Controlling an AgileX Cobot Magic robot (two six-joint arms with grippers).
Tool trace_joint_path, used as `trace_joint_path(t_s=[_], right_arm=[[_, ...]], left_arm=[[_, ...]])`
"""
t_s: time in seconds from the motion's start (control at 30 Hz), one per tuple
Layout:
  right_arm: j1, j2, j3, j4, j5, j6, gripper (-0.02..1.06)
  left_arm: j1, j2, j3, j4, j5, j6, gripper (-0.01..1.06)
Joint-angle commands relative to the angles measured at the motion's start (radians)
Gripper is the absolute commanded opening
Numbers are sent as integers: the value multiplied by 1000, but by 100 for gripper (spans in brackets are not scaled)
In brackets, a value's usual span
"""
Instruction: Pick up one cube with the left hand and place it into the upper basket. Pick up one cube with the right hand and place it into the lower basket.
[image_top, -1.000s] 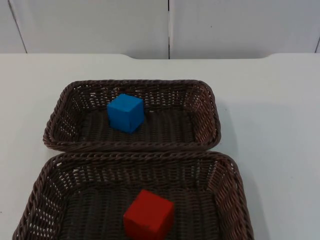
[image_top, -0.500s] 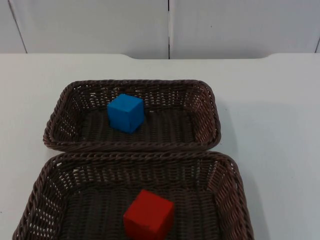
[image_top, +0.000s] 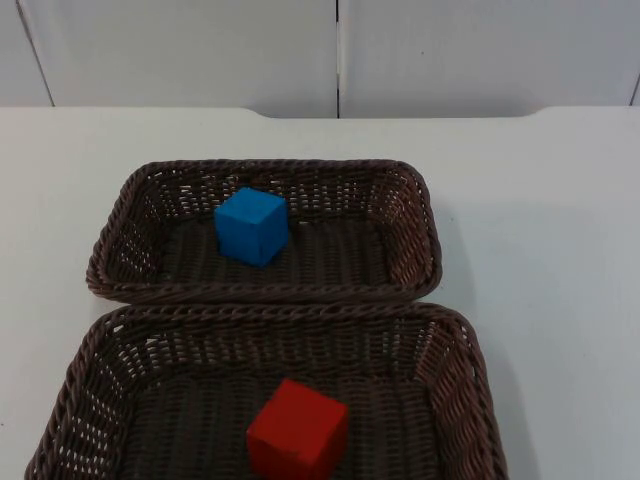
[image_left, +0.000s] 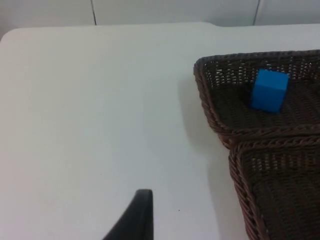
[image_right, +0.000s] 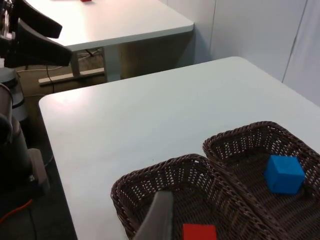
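A blue cube (image_top: 251, 226) rests inside the upper basket (image_top: 260, 163), toward its left half. In the lower basket (image_top: 270, 312) a red cube (image_top: 298, 430) sits near the front middle. The two dark wicker baskets touch along their long sides. My left gripper (image_left: 135, 215) hovers over bare table well to the left of the baskets, with the blue cube (image_left: 269, 90) some way off in the upper basket (image_left: 205, 95). My right gripper (image_right: 157, 217) hangs back, clear of the lower basket (image_right: 150, 170) and the red cube (image_right: 199, 232); the blue cube (image_right: 284, 174) lies beyond it.
White table top (image_top: 540, 250) lies bare to the left and right of the baskets and behind them. A grey partition wall (image_top: 340, 50) closes the far edge. Past the table's edge stand another table (image_right: 110, 20) and a dark machine base (image_right: 15, 150).
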Motion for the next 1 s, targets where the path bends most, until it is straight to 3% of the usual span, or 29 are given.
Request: trace_joint_path(t_s=[0.0, 0.43, 0.7, 0.97], right_arm=[[2, -6, 1, -2, 2, 3, 78], [2, -116, 1, 0, 87, 67, 78], [2, -252, 1, 4, 293, 117, 78], [2, -399, 1, -43, 421, 140, 78]], left_arm=[[3, -4, 5, 8, -5, -14, 105], [3, -4, 9, -16, -2, 43, 105], [3, -4, 20, -16, 10, 50, 105], [3, -4, 20, -16, 12, 50, 105]])
